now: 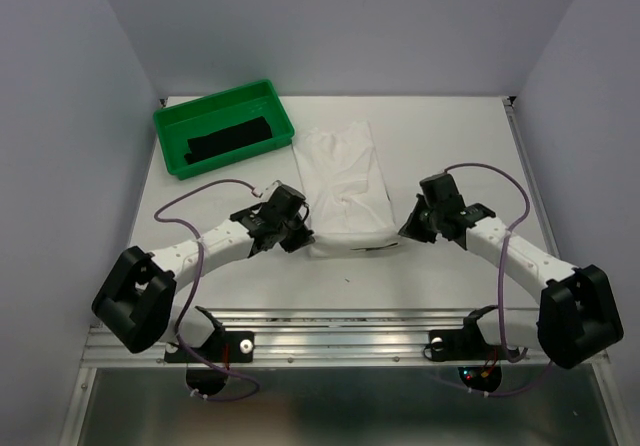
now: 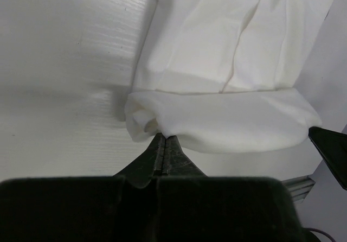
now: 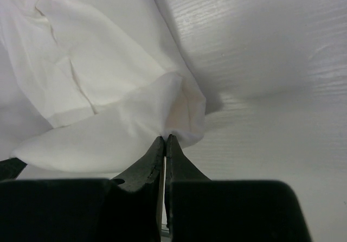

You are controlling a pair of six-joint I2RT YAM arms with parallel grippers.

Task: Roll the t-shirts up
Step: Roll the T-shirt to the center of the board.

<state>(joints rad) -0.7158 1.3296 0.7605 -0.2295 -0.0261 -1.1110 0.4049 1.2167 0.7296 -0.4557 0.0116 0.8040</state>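
Observation:
The white t-shirt (image 1: 345, 181) lies folded lengthwise in the middle of the table, its near end turned over into a short roll (image 2: 217, 123). My left gripper (image 1: 303, 234) is shut on the left end of that roll, pinching the fabric (image 2: 149, 123) at its tips (image 2: 164, 138). At the roll's right end my right gripper (image 1: 407, 228) is shut on the cloth (image 3: 181, 117), tips together (image 3: 166, 138). A black t-shirt (image 1: 230, 140) lies in the green tray (image 1: 172, 127) at the back left.
The green tray's rim (image 1: 283, 116) stands close to the white shirt's far left corner. Bare white table (image 1: 460, 136) spreads to the right of the shirt. An aluminium rail (image 1: 340, 331) runs along the near edge by the arm bases.

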